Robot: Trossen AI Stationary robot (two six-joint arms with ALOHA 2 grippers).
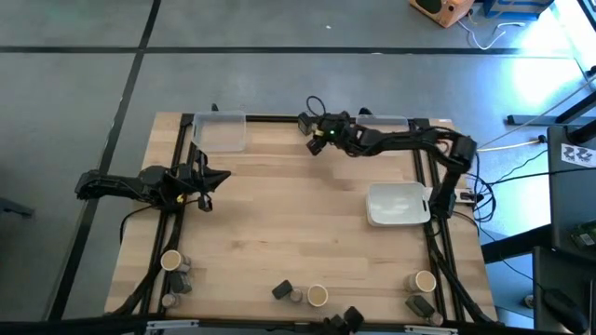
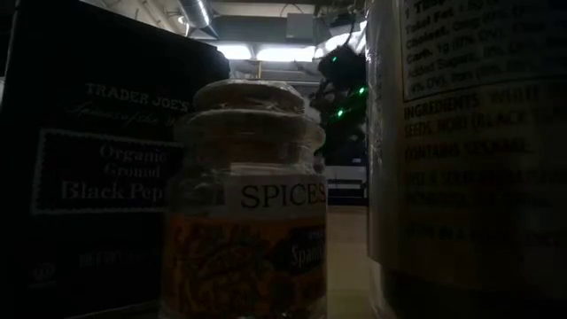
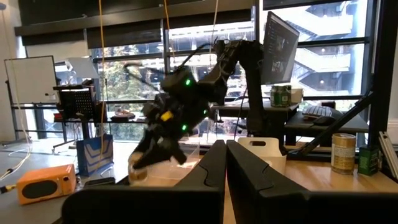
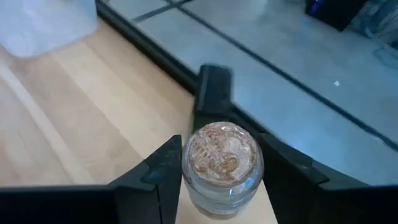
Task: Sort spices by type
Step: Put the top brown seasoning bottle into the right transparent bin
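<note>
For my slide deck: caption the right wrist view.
Right end effector gripping a clear spice jar above the wooden table near its edge.

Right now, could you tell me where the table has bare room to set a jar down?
The middle is bare, between the left gripper, the white dish and the near-edge spices. That near edge is crowded. The right gripper holds a jar by the far rail.

Right claw (image 1: 314, 136) extended over far edge, gripping; left claw (image 1: 207, 180) closed, idle at left.
</note>
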